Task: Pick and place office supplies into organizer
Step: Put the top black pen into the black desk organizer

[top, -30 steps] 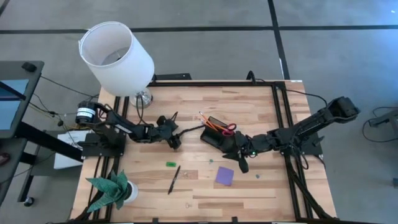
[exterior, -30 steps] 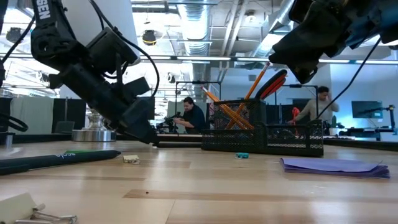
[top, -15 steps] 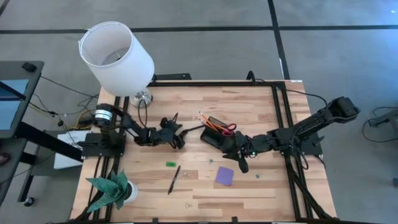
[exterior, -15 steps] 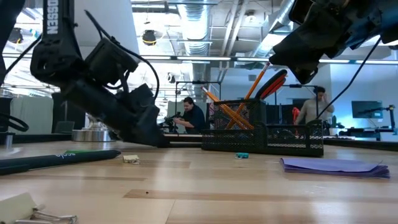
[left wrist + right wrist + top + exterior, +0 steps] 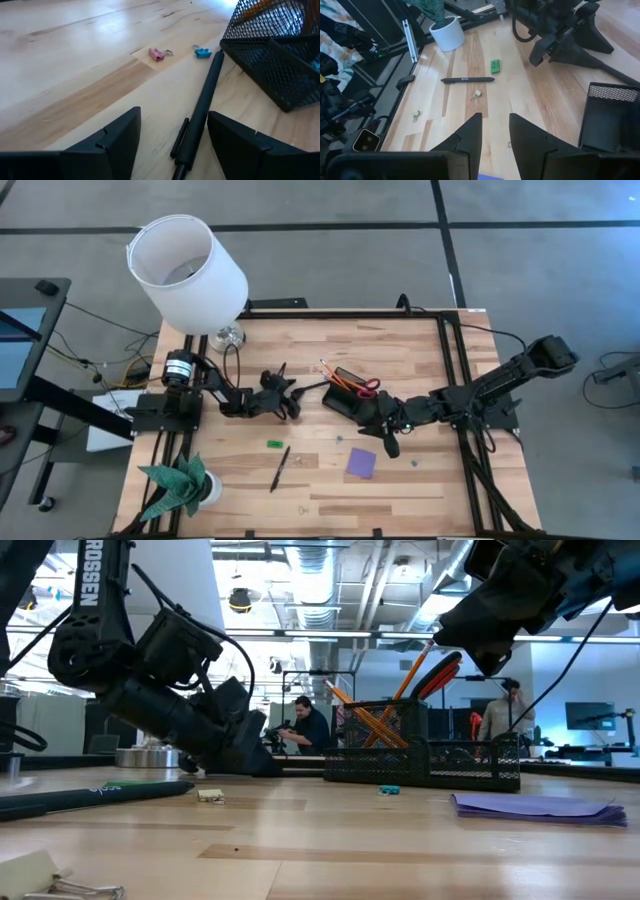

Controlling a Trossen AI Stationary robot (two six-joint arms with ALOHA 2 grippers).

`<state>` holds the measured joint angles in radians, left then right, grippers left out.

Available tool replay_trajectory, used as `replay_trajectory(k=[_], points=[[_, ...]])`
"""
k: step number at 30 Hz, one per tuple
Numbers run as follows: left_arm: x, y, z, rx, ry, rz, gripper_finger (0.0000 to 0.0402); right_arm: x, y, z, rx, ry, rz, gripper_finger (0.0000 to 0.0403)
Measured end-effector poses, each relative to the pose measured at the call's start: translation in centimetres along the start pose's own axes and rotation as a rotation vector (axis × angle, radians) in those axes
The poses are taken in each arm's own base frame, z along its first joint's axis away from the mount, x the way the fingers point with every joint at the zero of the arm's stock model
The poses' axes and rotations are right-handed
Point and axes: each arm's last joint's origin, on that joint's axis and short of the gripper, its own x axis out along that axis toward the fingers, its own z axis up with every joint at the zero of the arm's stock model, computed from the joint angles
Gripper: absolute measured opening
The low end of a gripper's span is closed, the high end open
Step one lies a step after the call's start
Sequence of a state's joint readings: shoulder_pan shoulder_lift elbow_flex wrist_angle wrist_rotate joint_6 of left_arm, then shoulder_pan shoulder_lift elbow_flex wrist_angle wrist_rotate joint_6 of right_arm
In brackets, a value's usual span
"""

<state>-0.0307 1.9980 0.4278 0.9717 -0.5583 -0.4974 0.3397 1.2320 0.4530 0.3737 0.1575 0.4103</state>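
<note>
The left gripper [image 5: 291, 396] had dropped lower and reached closer to the organizer [image 5: 350, 394], fingers spread either side of a black pen [image 5: 198, 112] lying on the bench [image 5: 400, 490]. The right gripper [image 5: 388, 448] hung empty, part-open, between the organizer and the purple note pad [image 5: 362, 462].
</note>
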Motion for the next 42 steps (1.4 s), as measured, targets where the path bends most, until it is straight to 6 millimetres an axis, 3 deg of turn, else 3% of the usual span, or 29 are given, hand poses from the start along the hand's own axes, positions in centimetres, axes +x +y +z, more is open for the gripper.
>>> replay_trajectory(k=[5,9,13,18,35,39,42], points=[[0.0,0.0,0.0,0.065,0.005,-0.006,0.0221,0.0,0.0,0.0,0.000,0.000,0.000,0.0093],[0.1,-0.1,0.0,0.106,0.021,-0.046,0.0191,0.0,0.0,0.0,0.000,0.000,0.000,0.0093],[0.2,-0.1,0.1,0.107,0.038,-0.096,0.0130,0.0,0.0,0.0,-0.001,0.000,0.000,0.0093],[0.3,-0.1,0.3,0.065,0.048,-0.143,0.0025,0.0,0.0,0.0,-0.001,0.000,0.000,0.0093],[-0.9,-1.9,1.1,0.062,-0.027,-0.304,0.0023,0.0,0.0,0.0,-0.001,-0.001,0.001,0.0093],[-2.1,-2.5,2.6,0.056,-0.016,-0.323,0.0023,0.0,0.0,0.0,0.000,-0.001,0.001,0.0093],[-3.5,-2.0,3.8,0.076,0.027,-0.231,0.0023,0.0,0.0,0.0,0.000,-0.001,0.001,0.0093]])
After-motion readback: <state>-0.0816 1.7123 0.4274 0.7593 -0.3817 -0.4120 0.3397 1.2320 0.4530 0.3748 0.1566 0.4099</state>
